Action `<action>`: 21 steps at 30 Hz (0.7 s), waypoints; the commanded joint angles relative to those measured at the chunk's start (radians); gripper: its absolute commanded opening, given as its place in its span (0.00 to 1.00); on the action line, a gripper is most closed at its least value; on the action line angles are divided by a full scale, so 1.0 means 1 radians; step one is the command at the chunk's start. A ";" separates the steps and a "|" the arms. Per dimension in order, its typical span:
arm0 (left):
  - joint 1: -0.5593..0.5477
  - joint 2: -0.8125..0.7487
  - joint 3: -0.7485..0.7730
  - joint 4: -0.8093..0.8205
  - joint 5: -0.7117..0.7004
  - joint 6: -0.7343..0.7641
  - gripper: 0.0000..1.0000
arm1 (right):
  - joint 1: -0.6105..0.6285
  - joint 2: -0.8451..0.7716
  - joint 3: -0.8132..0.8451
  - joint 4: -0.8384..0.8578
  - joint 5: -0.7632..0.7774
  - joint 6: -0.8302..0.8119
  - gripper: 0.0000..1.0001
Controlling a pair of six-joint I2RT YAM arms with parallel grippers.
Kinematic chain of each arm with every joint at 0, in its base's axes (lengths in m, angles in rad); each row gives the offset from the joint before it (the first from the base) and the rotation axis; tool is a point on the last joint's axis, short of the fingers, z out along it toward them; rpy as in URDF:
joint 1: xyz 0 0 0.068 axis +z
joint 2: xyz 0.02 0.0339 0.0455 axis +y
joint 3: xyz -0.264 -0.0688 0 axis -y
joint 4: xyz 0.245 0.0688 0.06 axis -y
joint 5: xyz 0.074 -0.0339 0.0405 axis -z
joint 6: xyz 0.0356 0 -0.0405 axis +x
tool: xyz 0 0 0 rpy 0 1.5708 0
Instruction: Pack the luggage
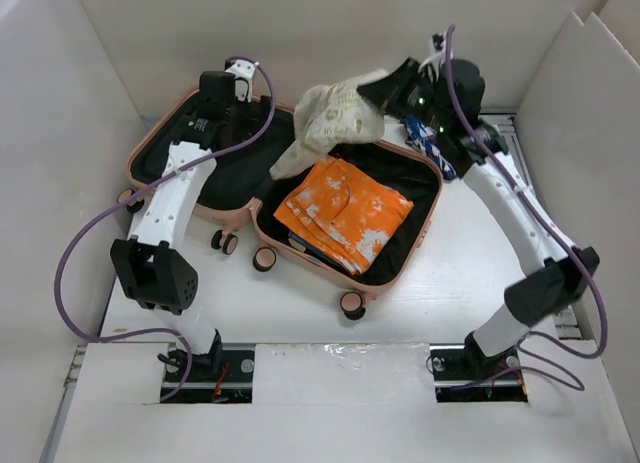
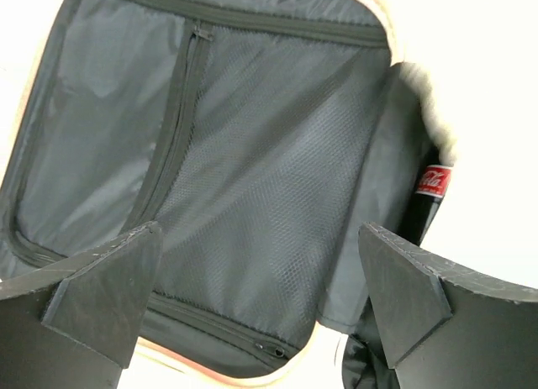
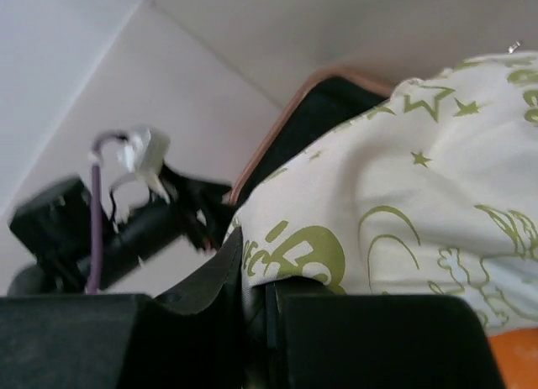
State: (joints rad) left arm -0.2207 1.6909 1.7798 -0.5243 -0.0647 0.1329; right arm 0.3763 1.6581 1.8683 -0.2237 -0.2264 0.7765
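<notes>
Luggage is lying open and flat on the white table, its two halves side by side, wheels facing the arm bases. Left gripper is hovering over the left half, jaws standing wide apart and holding nothing; in the left wrist view its fingers are framing the grey mesh lining and zip of that half. A dark item with a red label is showing just past that half's edge; cannot tell what it is. A folded orange cloth with white print is lying inside the right half. Right gripper is pinching a cream cloth with green print, jaws closed on its edge, the cloth hanging over the far rim of the right half and partly above the orange one. In the right wrist view the cream cloth is bunching right at the fingers.
</notes>
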 commanded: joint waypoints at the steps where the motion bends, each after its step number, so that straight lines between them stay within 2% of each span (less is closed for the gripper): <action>1: 0.000 -0.083 0.000 0.015 -0.015 0.003 0.99 | 0.050 -0.177 -0.210 0.162 -0.056 0.058 0.00; 3: 0.000 -0.083 0.000 0.015 -0.015 0.016 0.99 | 0.064 -0.257 -0.392 0.162 -0.056 0.098 0.00; 4: 0.000 -0.092 0.000 0.015 -0.015 0.025 0.99 | 0.064 -0.333 -0.576 0.184 -0.045 0.109 0.00; 8: -0.012 -0.070 0.000 -0.054 0.014 0.068 0.99 | 0.026 -0.481 -0.939 0.166 0.019 0.118 0.00; 10: -0.023 -0.059 0.009 -0.083 0.066 0.103 0.99 | 0.003 -0.508 -1.029 0.165 -0.016 0.107 0.00; 12: -0.043 -0.050 -0.006 -0.106 0.115 0.114 0.99 | -0.016 -0.517 -1.092 0.107 -0.042 0.086 0.16; 13: -0.043 -0.050 -0.025 -0.106 0.130 0.126 0.99 | -0.028 -0.517 -1.107 0.083 -0.069 0.086 0.30; 15: -0.081 -0.037 -0.034 -0.106 0.158 0.148 0.98 | -0.077 -0.538 -1.132 0.073 -0.102 0.086 0.67; 16: -0.095 -0.022 -0.049 -0.106 0.167 0.148 0.98 | -0.089 -0.538 -1.132 0.040 -0.102 0.064 0.72; 17: -0.120 0.004 -0.049 -0.095 0.178 0.157 0.98 | -0.099 -0.550 -1.085 -0.083 -0.088 -0.006 0.77; 19: -0.129 0.036 -0.049 -0.085 0.169 0.157 0.98 | -0.111 -0.566 -1.026 -0.211 -0.070 -0.095 0.78; 21: -0.141 0.071 -0.016 -0.060 0.138 0.140 0.97 | -0.082 -0.595 -0.964 -0.366 0.048 -0.172 0.78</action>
State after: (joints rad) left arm -0.3466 1.7168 1.7432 -0.6098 0.0708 0.2642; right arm 0.2810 1.1244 0.7967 -0.3752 -0.2722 0.7536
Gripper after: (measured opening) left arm 0.977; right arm 0.776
